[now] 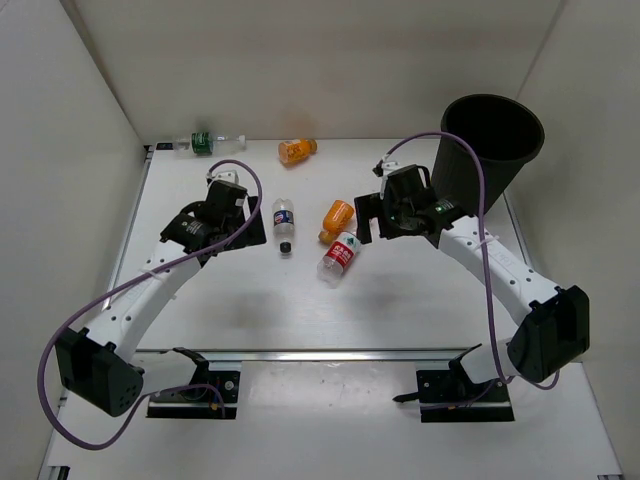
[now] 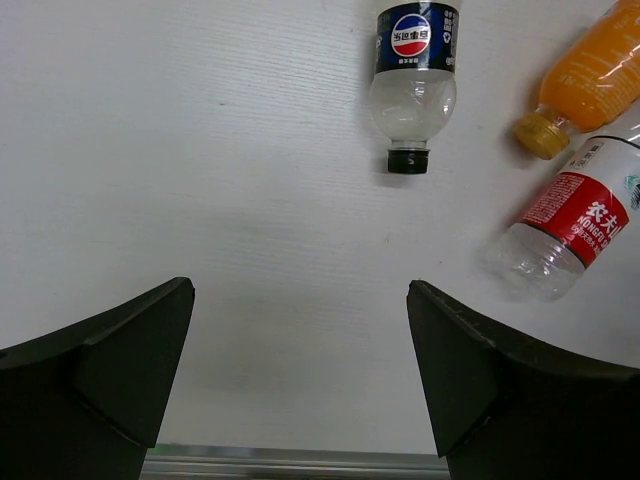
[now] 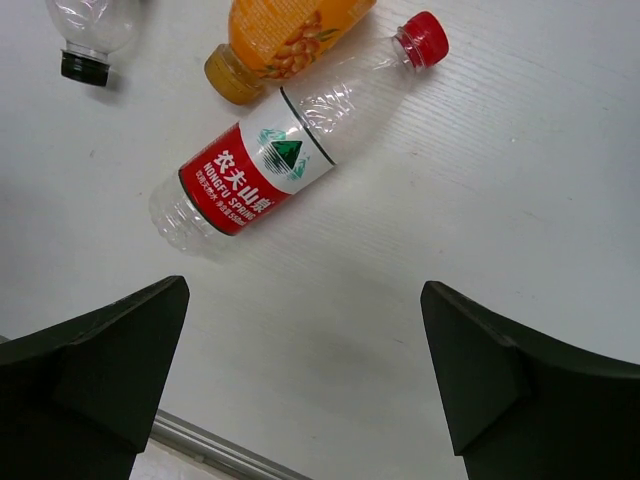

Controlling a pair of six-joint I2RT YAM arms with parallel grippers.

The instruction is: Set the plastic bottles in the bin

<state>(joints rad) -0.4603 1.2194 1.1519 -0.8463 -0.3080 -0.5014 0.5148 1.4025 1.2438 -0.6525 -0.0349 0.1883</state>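
Observation:
Several plastic bottles lie on the white table. A clear one with a dark blue label [image 1: 284, 224] [image 2: 413, 70], an orange one [image 1: 337, 219] [image 2: 583, 88] [image 3: 280, 40] and a clear one with a red label [image 1: 340, 258] [image 2: 570, 225] [image 3: 270, 165] lie mid-table. Another orange one [image 1: 297, 150] and a green-labelled one [image 1: 205, 143] lie at the back. The black bin [image 1: 490, 140] stands at the back right. My left gripper [image 1: 210, 222] [image 2: 300, 300] is open and empty, left of the blue-labelled bottle. My right gripper [image 1: 375, 222] [image 3: 305, 300] is open and empty, right of the red-labelled bottle.
White walls enclose the table on the left, back and right. A metal rail [image 2: 300, 462] [image 3: 220, 450] runs along a table edge at the bottom of both wrist views. Purple cables [image 1: 480, 215] loop off both arms.

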